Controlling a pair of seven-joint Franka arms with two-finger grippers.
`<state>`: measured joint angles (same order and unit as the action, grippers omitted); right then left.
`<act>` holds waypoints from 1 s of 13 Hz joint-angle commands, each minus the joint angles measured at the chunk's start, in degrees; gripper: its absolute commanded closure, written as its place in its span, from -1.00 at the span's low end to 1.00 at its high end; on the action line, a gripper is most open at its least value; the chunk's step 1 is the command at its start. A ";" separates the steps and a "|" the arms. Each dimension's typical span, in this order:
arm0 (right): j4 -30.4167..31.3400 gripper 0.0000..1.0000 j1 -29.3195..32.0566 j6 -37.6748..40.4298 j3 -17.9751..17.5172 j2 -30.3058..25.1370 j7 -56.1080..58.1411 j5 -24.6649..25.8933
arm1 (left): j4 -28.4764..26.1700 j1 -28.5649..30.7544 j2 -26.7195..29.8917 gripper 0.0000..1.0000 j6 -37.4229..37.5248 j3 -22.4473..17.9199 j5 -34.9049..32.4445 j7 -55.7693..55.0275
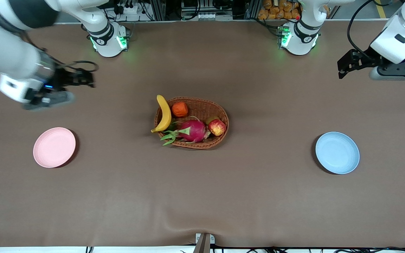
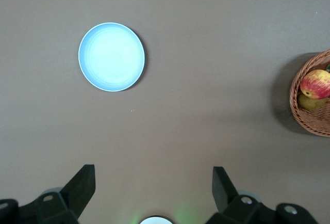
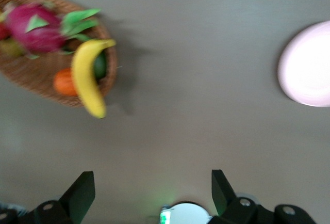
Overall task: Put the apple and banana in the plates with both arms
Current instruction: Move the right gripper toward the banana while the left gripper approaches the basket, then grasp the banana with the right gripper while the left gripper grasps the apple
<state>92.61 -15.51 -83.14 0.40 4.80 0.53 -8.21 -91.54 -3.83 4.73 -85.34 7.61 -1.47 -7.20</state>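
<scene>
The yellow banana (image 1: 164, 113) lies on the rim of a wicker basket (image 1: 220, 138) at mid table, and the red apple (image 1: 217, 127) sits inside it. The pink plate (image 1: 54, 147) lies toward the right arm's end and the blue plate (image 1: 337, 152) toward the left arm's end; both are empty. My right gripper (image 1: 89, 80) is open and empty, up over bare table. My left gripper (image 1: 341, 70) is open and empty over bare table. The left wrist view shows the blue plate (image 2: 111, 56) and the apple (image 2: 315, 83). The right wrist view shows the banana (image 3: 87, 77) and the pink plate (image 3: 307, 64).
The basket also holds a magenta dragon fruit (image 1: 190, 130) and an orange ridged fruit (image 1: 179, 109) beside the banana. A brown cloth (image 1: 202, 196) covers the table. The arm bases (image 1: 107, 38) stand along the edge farthest from the front camera.
</scene>
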 commanded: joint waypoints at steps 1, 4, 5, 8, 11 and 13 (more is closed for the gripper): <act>-0.85 -1.00 -6.00 -1.84 0.66 4.76 -0.70 -2.34 | 1.27 -0.65 -1.74 -1.00 1.06 0.21 0.32 0.52; -0.59 -1.00 -11.28 -6.59 0.66 8.98 -6.93 -2.60 | 1.63 -1.01 -3.76 -1.00 -0.69 1.26 1.02 0.34; -0.50 -1.00 -12.08 -8.34 0.65 10.13 -7.55 -2.60 | 1.36 -0.92 -4.98 -1.00 -1.66 1.79 1.64 0.08; -0.33 -1.00 -14.10 -13.09 0.65 14.00 -9.48 -2.60 | 1.27 -1.09 -11.22 -1.00 -6.13 5.64 3.31 -0.80; 1.51 -1.00 -15.34 -17.04 0.65 15.06 -11.77 -2.60 | 0.31 -1.18 -16.23 -1.00 -10.61 8.02 4.44 -1.24; 4.14 -1.00 -16.22 -21.52 0.65 15.59 -11.78 -2.60 | -2.32 -2.75 -19.40 -1.00 -18.59 9.61 8.48 -6.30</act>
<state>94.15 -30.43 -101.32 0.41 20.59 -10.07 -10.04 -92.39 -5.36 -12.31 -98.51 15.95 4.39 -9.27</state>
